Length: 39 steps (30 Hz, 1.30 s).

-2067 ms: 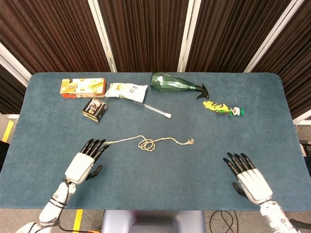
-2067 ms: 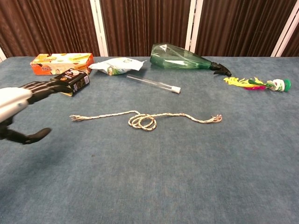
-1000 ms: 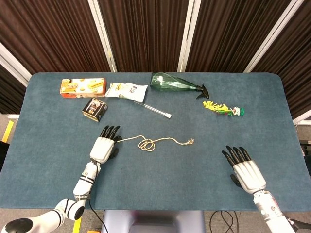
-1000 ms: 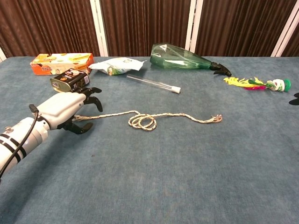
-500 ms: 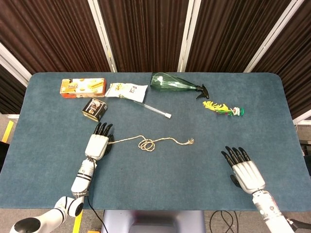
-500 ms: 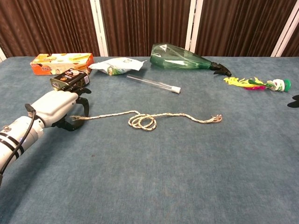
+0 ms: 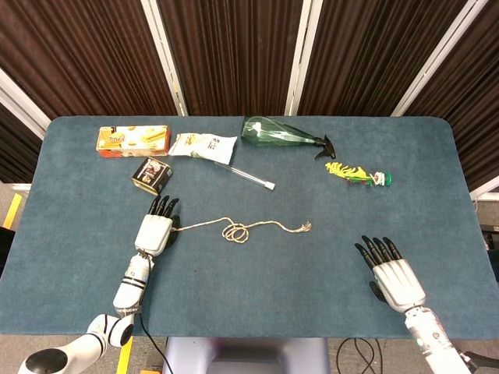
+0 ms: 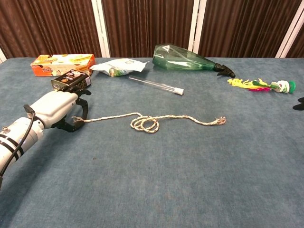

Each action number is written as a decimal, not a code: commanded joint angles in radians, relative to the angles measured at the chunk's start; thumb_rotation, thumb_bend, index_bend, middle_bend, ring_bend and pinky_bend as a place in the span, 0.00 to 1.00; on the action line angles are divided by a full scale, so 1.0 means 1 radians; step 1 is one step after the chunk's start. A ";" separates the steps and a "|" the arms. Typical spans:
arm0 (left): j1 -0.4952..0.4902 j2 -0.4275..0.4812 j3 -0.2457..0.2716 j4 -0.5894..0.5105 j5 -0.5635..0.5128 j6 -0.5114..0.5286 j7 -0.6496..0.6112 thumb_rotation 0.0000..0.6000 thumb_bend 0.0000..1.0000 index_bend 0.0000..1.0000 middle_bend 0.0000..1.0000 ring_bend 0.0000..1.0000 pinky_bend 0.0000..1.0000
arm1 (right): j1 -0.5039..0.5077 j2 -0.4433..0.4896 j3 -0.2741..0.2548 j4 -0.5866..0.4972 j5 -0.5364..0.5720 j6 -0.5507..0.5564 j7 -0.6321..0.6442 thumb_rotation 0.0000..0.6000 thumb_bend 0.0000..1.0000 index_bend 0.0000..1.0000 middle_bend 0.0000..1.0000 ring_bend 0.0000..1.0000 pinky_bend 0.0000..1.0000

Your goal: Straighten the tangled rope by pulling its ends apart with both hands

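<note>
Lying across the middle of the blue table, the rope runs from a frayed left end, through a small knot of loops at its centre, to a frayed right end that rests free on the cloth. We see the left hand set down at the rope's left end, its dark fingers curled over and around the strand in the chest view; it appears to grip that end, though the contact itself is partly hidden behind the hand. The right hand lies near the table's front right corner, well apart from the rope, palm down with its fingers spread and nothing in them; in the chest view only dark fingertips show at the right edge.

Behind the left hand, just beyond its fingertips, stands a small dark tin. Along the far side of the table we note, from left to right, an orange box, a white snack packet, a clear tube lying at a slant, a green spray bottle on its side, and a yellow and green toy.
</note>
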State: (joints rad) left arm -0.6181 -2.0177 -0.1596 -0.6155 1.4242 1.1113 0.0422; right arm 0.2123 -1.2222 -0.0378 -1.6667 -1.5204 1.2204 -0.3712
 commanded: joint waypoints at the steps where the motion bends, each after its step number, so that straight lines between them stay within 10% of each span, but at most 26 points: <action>1: -0.004 0.000 0.002 0.003 -0.002 -0.003 0.004 1.00 0.43 0.56 0.11 0.00 0.06 | 0.003 -0.002 0.000 0.000 0.003 -0.004 -0.004 1.00 0.44 0.00 0.00 0.00 0.00; 16: -0.005 0.016 0.017 -0.012 -0.004 -0.010 -0.007 1.00 0.43 0.44 0.09 0.00 0.07 | 0.008 -0.010 -0.004 -0.002 0.013 -0.008 -0.024 1.00 0.44 0.00 0.00 0.00 0.00; 39: -0.008 0.033 0.015 -0.030 -0.015 -0.005 -0.010 1.00 0.44 0.60 0.12 0.00 0.09 | 0.065 -0.055 0.024 0.012 0.038 -0.069 -0.062 1.00 0.44 0.00 0.00 0.00 0.00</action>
State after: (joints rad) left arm -0.6277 -1.9884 -0.1455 -0.6412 1.4082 1.1037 0.0328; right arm 0.2638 -1.2669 -0.0229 -1.6606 -1.4812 1.1632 -0.4330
